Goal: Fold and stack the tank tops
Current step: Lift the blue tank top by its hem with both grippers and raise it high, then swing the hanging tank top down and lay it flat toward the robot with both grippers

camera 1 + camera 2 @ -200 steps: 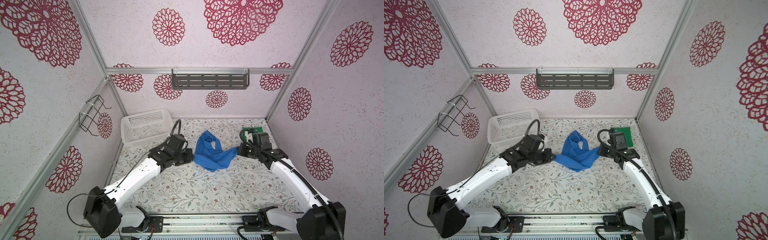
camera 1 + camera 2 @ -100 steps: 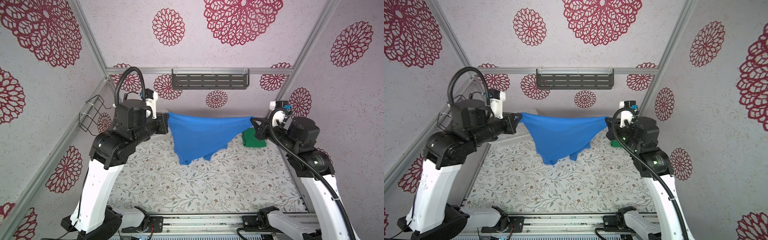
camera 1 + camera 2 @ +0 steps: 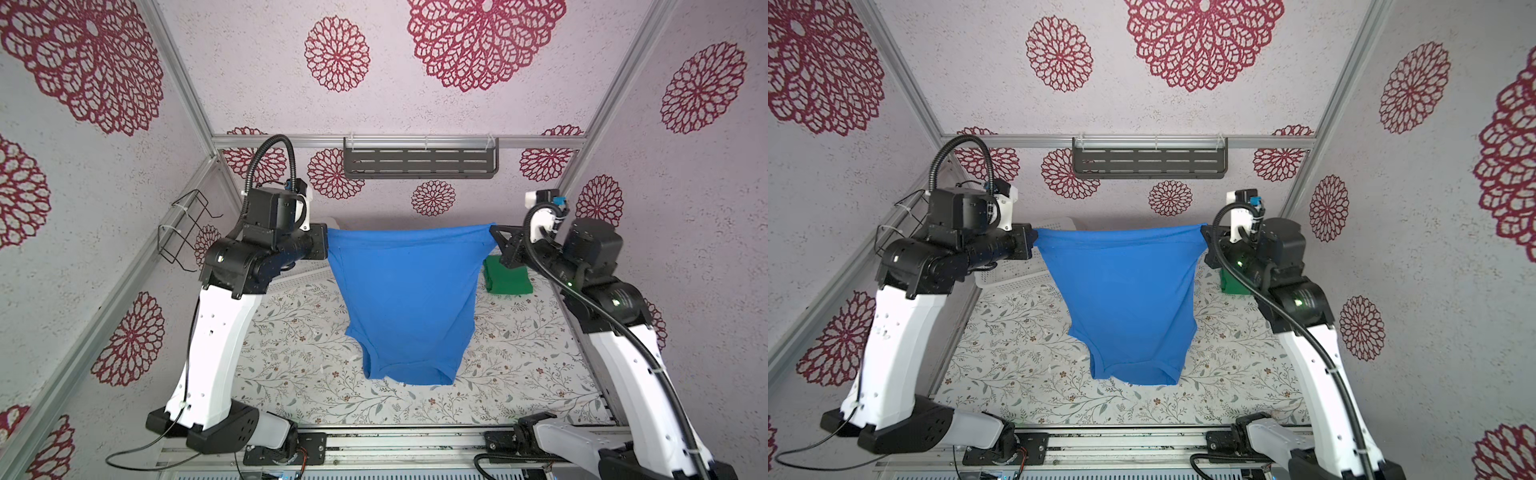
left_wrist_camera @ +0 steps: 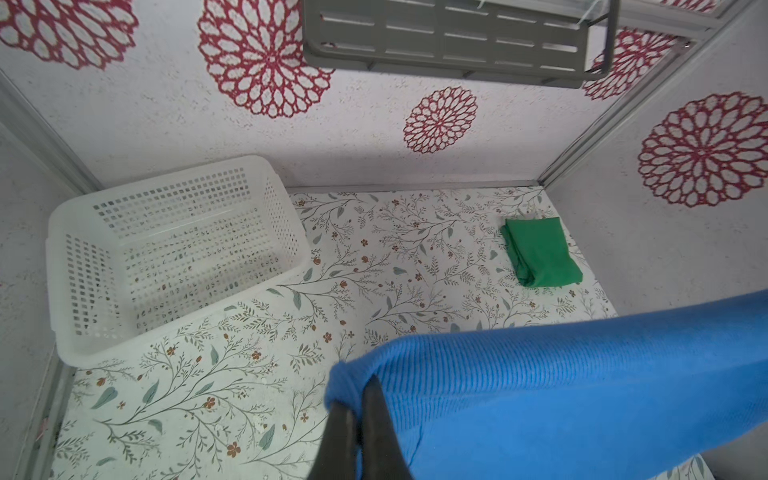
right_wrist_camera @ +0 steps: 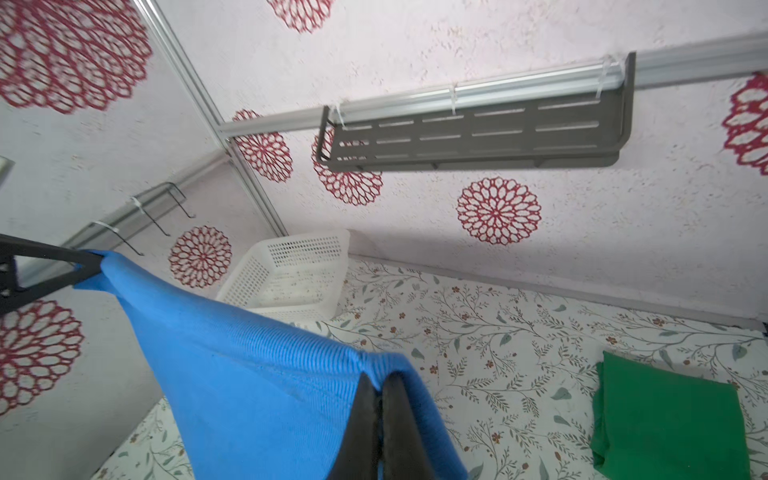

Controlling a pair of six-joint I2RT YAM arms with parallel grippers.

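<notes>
Two hem corners, stretched high over the desk [image 3: 291,365], let the blue tank top [image 3: 407,299] hang flat, likely for your fold. The folded green tank top [image 3: 509,278] waits far right as stack base. Your left hand [image 3: 326,246] and right hand [image 3: 494,233] pinch those corners.

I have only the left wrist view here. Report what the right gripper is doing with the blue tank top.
Observer: The right gripper is shut on the other hem corner of the blue tank top, opposite the left gripper.
Operator: Describe how the cloth hangs below my frame.
Observer: In both top views it hangs spread flat between the two grippers, hem up, with neckline and straps lowest.
Operator: Say whether it clears the table.
Observer: Its low end hangs over the middle of the floral table. I cannot tell whether it touches.
</notes>
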